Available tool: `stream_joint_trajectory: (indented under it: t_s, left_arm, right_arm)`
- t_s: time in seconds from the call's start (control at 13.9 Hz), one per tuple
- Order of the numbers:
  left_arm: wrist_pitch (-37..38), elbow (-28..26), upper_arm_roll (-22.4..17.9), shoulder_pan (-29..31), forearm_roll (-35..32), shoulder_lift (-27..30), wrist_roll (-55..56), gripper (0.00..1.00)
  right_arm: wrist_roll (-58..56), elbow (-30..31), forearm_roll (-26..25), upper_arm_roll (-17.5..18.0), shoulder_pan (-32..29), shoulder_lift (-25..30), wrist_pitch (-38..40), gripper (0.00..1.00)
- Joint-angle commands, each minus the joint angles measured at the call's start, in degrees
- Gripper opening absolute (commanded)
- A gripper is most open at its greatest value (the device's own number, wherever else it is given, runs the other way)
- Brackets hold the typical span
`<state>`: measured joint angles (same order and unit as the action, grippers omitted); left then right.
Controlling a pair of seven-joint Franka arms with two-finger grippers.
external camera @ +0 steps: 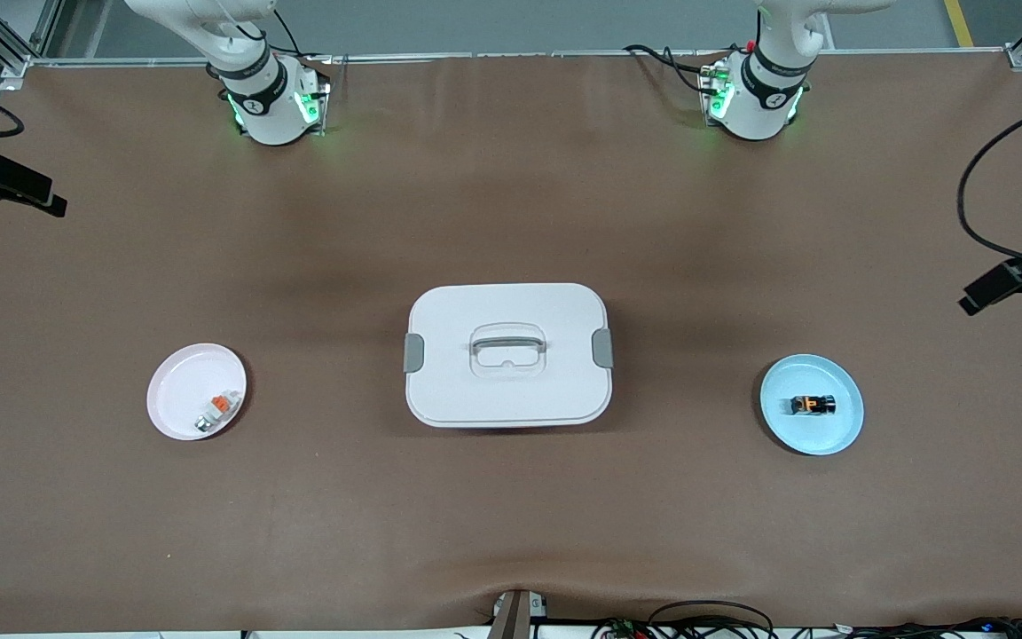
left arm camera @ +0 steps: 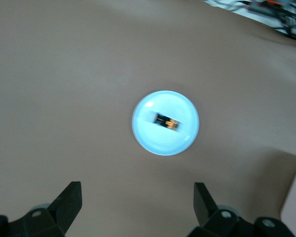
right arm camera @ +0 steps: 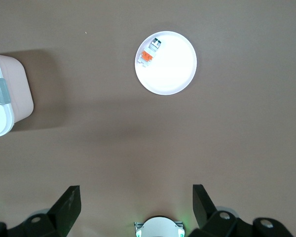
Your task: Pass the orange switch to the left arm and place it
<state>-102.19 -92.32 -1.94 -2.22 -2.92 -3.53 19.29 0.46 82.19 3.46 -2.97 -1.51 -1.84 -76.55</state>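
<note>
I see the orange switch (external camera: pixel 813 405) lying on the blue plate (external camera: pixel 841 434), the box (external camera: pixel 508 355) mid-table. Left gripper (left arm camera: pixel 137 203) hangs clear of that plate, right gripper (right arm camera: pixel 136 205) over bare table; both spread wide, empty.

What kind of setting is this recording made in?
Most likely a robotics lab test bench: two arm bases bolted along a brown-covered table, side cameras on stands, loose cables, and staged props, a white box between two small plates.

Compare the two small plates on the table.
The blue plate sits toward the left arm's end and holds the orange switch, dark and lying on its side. The white plate sits toward the right arm's end and holds a white-and-orange part near its rim. Both are round, flanking the box.
</note>
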Motion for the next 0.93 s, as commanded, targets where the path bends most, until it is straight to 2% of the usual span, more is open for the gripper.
stream_joint_trajectory:
  t_s: [0.0, 0.29, 0.43, 0.5, 0.65, 0.72, 0.86]
  left_arm:
    - [-0.37, 1.1, 3.77, 0.9, 0.89, -1.3, 0.04, 1.0]
    - [0.15, 1.09, 5.36, 0.99, 0.29, -0.95, -1.19, 1.0]
    - [-0.2, 1.53, 5.02, 2.03, 0.11, -0.95, -7.03, 1.0]
    - [-0.11, 1.62, 4.49, 2.3, 0.37, -0.95, -13.25, 1.0]
    - [0.06, 1.88, 0.9, 1.78, 1.16, -0.95, -20.06, 1.0]
    - [0.76, 3.54, 0.62, 1.61, 1.51, -1.12, -20.43, 1.0]
    - [7.67, 10.19, 0.44, 0.9, 1.43, -3.22, -20.52, 1.0]
  right_arm:
    - [0.59, 0.16, 0.41, -0.11, -0.16, 0.61, 0.35, 1.0]
    - [0.59, 0.16, -0.47, -0.19, -0.42, 0.61, -0.01, 1.0]
    - [0.59, 0.16, -0.39, -0.19, -1.29, 0.53, -0.01, 1.0]
    - [0.59, 0.16, -0.38, -0.19, -1.65, 0.53, 0.08, 1.0]
    - [0.5, 0.16, -0.38, -0.19, -2.0, 0.44, -0.01, 1.0]
    - [0.5, 0.16, -0.47, -0.19, -2.0, 0.35, -0.01, 1.0]
    - [0.5, 0.16, -0.39, -0.19, -2.0, 0.35, -0.01, 1.0]
